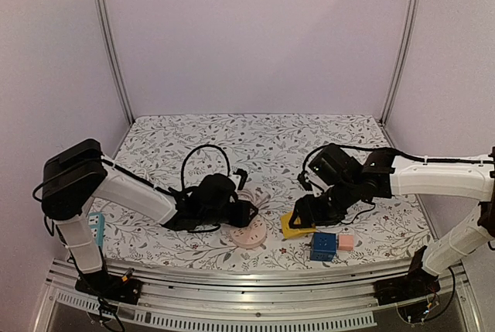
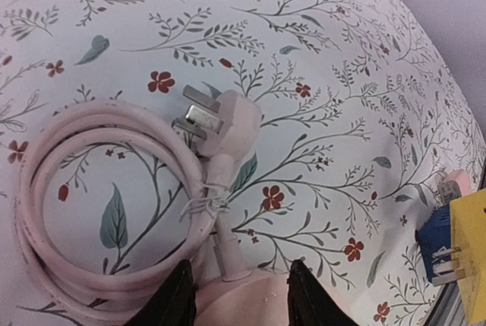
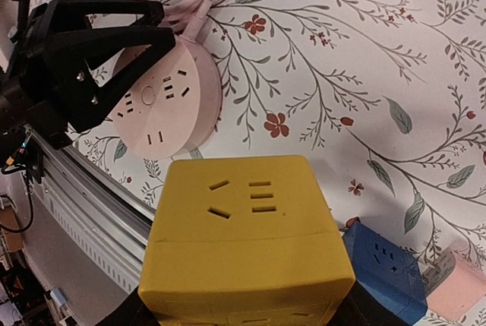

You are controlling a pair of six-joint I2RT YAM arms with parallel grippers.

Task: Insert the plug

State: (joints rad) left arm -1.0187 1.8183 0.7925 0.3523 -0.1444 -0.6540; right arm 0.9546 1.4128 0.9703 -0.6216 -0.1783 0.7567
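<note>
Plug (image 2: 225,125), seen from the left wrist, is pale pink with flat metal prongs pointing up and left. It lies loose on the flowered worktop (image 2: 342,52), touching its own coiled cable (image 2: 53,212), which is bound with a thin tie. The left gripper (image 2: 241,295) straddles the rim of a pink round socket (image 2: 243,307) where the cable leaves it. Its fingers stand apart, but whether they press on anything cannot be told.

The right wrist view adds what that one hides: the round socket's top face with its groups of slots. It also shows the right gripper (image 3: 247,314) clamped on a yellow cube socket (image 3: 247,227), with a blue cube (image 3: 387,273) and a small pink cube (image 3: 456,295) just beside it.

Only the top view takes in both arms. There the left gripper sits over the round socket near the front edge and the yellow cube socket lies just to its right, while the plug is barely made out.
</note>
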